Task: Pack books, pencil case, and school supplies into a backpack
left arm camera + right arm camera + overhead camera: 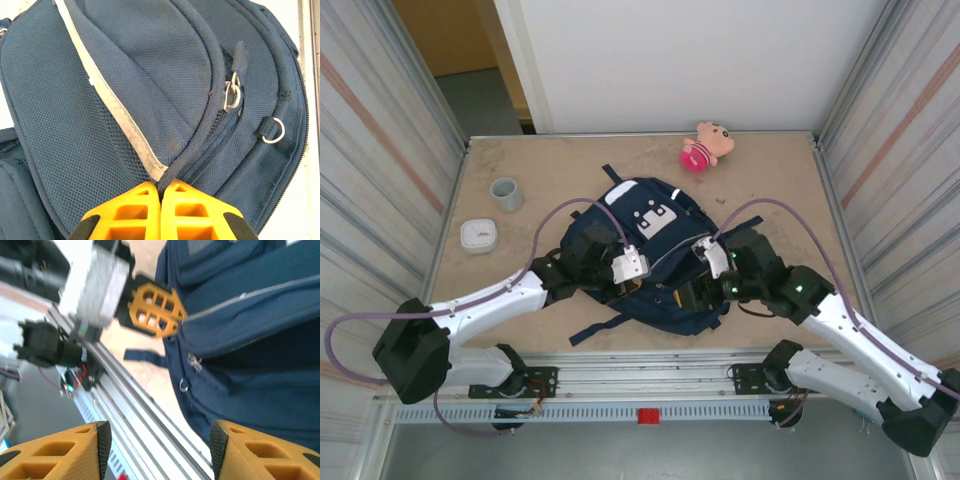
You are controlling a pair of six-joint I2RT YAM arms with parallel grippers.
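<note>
**Fig.** Worktop seen from above, w/ both wrist views.

(a) Backpack (pixel 655 250): navy fabric, thin pale trim, white patch toward its far end. It lies flat at mid-worktop, its lower end close to the near edge, w/ a dark strap (pixel 600 328) trailing toward the near-left. No book, pencil case or small supplies can be made out.

(b) L pincer (pixel 640 282): at the backpack's left side. In the left wrist view its orange fingers (pixel 135 210) are pressed together, clamping the corded seam where the pale trim strip (pixel 112 107) ends. A zip pull (pixel 232 92) and a metal ring (pixel 273 131) sit just right of that seam. The right wrist view shows this pincer (pixel 172 320) side-on against the fabric (pixel 250 340).

(c) R pincer (pixel 692 292): at the backpack's right side, near its lower end. Fingers (pixel 65 450) stand apart w/ nothing between them, above the backpack.

(d) Others: plush toy (pixel 705 145) at the far edge, right of centre; grey cup (pixel 506 193) far-left; white box (pixel 478 235) beside the left edge, just nearer than the cup.
</note>
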